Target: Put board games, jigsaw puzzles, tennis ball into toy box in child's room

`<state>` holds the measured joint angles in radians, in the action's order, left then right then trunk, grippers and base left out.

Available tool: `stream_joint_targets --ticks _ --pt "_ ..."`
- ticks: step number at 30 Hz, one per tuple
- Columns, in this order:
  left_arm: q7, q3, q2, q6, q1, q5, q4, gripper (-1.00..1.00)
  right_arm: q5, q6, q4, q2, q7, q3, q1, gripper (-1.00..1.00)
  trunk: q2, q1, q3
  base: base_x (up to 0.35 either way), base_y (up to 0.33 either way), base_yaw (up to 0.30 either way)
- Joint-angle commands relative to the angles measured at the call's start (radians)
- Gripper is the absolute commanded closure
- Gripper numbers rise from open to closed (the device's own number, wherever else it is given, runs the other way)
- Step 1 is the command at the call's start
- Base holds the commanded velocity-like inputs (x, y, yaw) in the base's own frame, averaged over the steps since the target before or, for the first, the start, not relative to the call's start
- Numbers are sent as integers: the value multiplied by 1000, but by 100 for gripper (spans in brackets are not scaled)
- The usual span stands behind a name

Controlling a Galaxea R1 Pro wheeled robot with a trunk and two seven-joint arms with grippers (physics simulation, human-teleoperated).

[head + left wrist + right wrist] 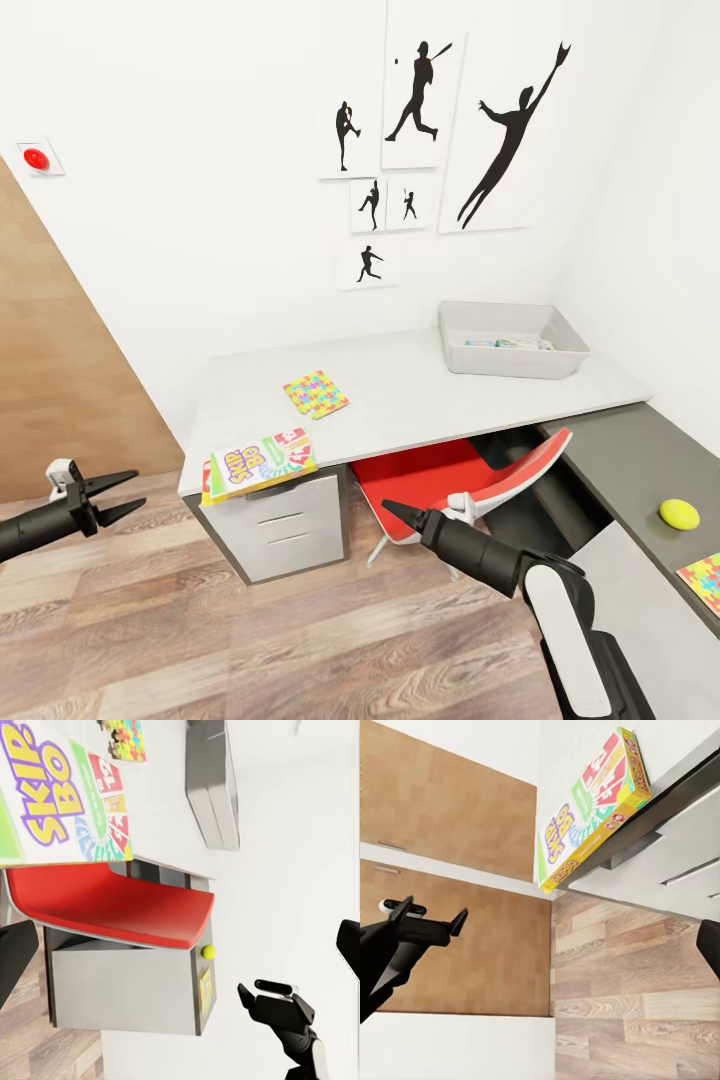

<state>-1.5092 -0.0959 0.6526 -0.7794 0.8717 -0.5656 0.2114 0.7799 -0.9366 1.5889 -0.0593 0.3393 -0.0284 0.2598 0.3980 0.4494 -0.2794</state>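
We look down on the long pale grey-white bench (430, 395) on grey cabinets, set against a white wall hung with black baseball-player silhouette pictures (420, 90). The flat green, yellow and red "SKIP BO" board game box (258, 465) lies at the bench's near left corner, overhanging the edge a little. Farther in lies a small flat box covered in multicolour jigsaw pieces (316, 393). The shallow light grey toy box (512, 340) with sloping sides stands at the far right of the bench, with some small pale printed items inside that we cannot identify. On the lower dark grey section (640, 470) to the right sit a yellow-green tennis ball (679, 514) and, nearer us, a second jigsaw-patterned box (703, 582) at the picture's edge. A red chair (455, 480) is tucked under the bench.

Our left end effector (125, 495) hangs over the wood-plank floor (250, 640), left of the bench, fingers spread and holding nothing. Our right end effector (392, 511) hangs before the chair, its fingers spread wide apart and empty.
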Motion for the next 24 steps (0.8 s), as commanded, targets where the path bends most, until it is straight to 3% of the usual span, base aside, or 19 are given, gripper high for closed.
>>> stream_joint_targets --ticks 1,12,24 --pt "-5 -8 1 -11 1 -9 0 -100 -7 -6 0 -2 9 -3 1 -100 2 1 -2 0 0 0" --pt "-7 -4 12 -12 1 -23 0 -100 -6 -6 0 -3 17 15 1 -100 2 1 -1 0 0 0" --pt "-8 -3 13 -12 1 -23 0 -100 -7 -3 0 -9 17 43 1 -100 2 1 16 0 0 0"
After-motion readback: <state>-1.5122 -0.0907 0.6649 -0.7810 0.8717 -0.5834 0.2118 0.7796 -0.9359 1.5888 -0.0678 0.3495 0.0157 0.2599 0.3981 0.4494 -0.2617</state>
